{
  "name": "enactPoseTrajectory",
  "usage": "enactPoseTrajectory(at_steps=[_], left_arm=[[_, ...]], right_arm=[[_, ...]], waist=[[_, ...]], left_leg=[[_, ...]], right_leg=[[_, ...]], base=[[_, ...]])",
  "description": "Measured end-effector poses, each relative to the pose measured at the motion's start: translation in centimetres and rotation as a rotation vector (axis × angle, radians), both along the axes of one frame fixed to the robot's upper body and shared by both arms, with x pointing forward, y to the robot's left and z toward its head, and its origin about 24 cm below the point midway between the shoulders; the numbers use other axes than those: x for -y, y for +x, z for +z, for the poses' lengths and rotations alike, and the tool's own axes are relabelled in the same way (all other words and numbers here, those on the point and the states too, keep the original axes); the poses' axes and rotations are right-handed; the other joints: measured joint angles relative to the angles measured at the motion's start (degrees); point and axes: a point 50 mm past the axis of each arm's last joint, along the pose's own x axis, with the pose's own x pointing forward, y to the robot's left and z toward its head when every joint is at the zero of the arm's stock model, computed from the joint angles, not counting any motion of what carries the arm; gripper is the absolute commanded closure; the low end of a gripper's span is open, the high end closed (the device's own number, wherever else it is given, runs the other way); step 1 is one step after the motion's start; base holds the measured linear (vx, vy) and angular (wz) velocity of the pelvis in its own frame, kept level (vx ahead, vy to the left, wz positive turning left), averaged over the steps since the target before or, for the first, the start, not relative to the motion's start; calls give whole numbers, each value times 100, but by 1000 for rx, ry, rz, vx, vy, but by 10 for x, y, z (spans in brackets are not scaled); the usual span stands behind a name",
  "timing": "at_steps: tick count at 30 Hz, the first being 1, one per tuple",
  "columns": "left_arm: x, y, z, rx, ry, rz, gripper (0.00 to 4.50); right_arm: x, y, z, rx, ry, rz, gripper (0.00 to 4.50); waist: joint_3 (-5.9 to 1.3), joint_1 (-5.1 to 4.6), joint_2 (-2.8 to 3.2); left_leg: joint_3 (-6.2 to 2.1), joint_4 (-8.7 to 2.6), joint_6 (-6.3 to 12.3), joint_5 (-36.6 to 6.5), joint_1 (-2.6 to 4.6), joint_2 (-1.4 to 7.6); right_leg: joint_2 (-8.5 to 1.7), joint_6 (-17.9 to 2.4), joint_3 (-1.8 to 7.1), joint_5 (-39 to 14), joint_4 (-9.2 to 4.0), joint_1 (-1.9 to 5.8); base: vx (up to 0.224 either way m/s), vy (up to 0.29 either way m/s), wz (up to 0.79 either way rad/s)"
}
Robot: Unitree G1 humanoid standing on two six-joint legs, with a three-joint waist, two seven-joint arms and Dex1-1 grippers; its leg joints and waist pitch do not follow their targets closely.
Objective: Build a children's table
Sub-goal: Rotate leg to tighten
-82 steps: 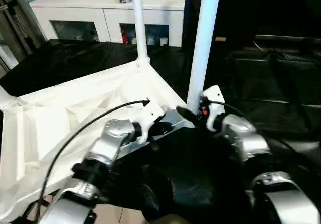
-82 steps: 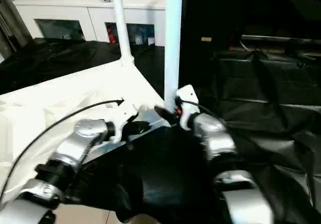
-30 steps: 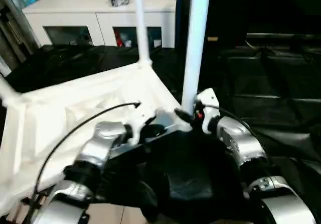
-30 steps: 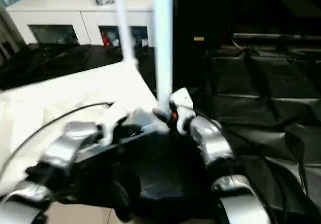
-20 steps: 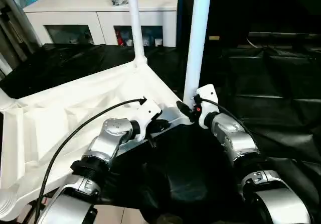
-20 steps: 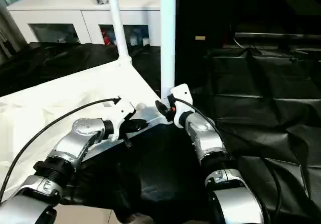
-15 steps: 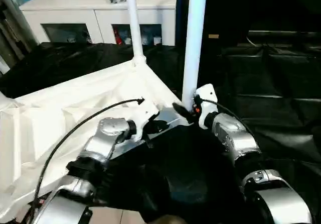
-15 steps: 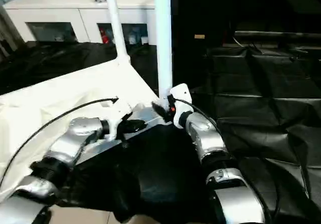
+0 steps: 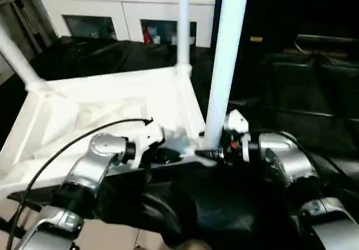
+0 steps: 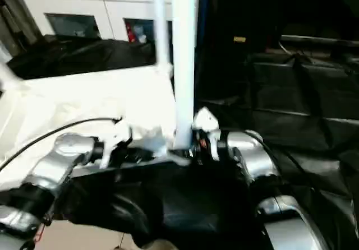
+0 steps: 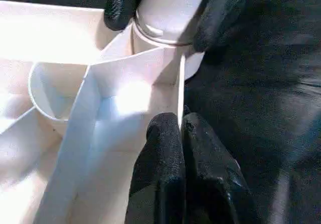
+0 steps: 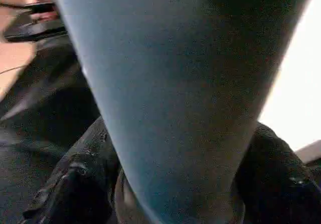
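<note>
The white tabletop (image 9: 84,112) lies upside down, ribbed underside up. Three white legs stand in its corner sockets: a near leg (image 9: 226,65), a far leg (image 9: 183,26) and one at the left (image 9: 17,56). My left gripper (image 11: 180,126) is shut on the tabletop's thin rim wall beside the near corner socket (image 11: 165,30). My right gripper (image 9: 212,156) is shut on the base of the near leg, with its black fingers (image 11: 220,10) on either side just above the socket. In the right wrist view the leg (image 12: 170,83) runs up between the fingers (image 12: 75,184).
A white cabinet with glass doors (image 9: 129,17) stands at the back. Black sheeting (image 9: 303,93) covers the surface around the tabletop, and black cloth (image 9: 196,205) bunches under my forearms. A black cable (image 9: 67,149) loops over my left arm.
The tabletop has turned and moved, so the left leg now shows. Both grippers keep their holds at the near corner.
</note>
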Motion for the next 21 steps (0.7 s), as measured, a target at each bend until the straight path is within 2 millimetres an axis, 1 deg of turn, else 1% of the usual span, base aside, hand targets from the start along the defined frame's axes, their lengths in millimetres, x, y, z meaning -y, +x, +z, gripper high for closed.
enactPoseTrajectory(at_steps=[8,9,11,12,13,21], left_arm=[[1,-4,0,-35,2,-59,450],[1,-4,0,-36,4,-63,450],[1,-5,0,-44,4,-67,450],[1,-5,0,-46,4,-71,450],[1,-5,0,-47,4,-72,450],[2,-7,-1,-48,-1,-68,450]], right_arm=[[6,-7,2,-56,-16,84,132],[6,-8,2,-59,-18,89,148],[6,-8,3,-64,-19,92,148],[6,-9,3,-70,-18,92,158],[6,-9,2,-73,-17,92,179],[3,-11,2,-80,-9,91,199]], waist=[[-1,79,-6],[-2,94,-6],[-3,116,-8],[-3,120,-9],[-5,120,-12],[-11,124,-28]], left_leg=[[-1,6,11,7,3,1],[-1,8,11,7,3,1],[0,11,11,7,3,2],[-1,12,11,7,4,1],[-1,13,11,7,4,2],[-2,22,10,7,2,1]], right_leg=[[0,0,-1,0,12,0],[0,0,-1,0,13,0],[0,0,0,0,16,0],[0,0,1,0,17,0],[0,0,1,0,18,0],[0,0,1,0,26,0]], base=[[0,0,0],[0,0,0],[0,0,0],[0,0,0],[0,0,0],[0,0,0]])
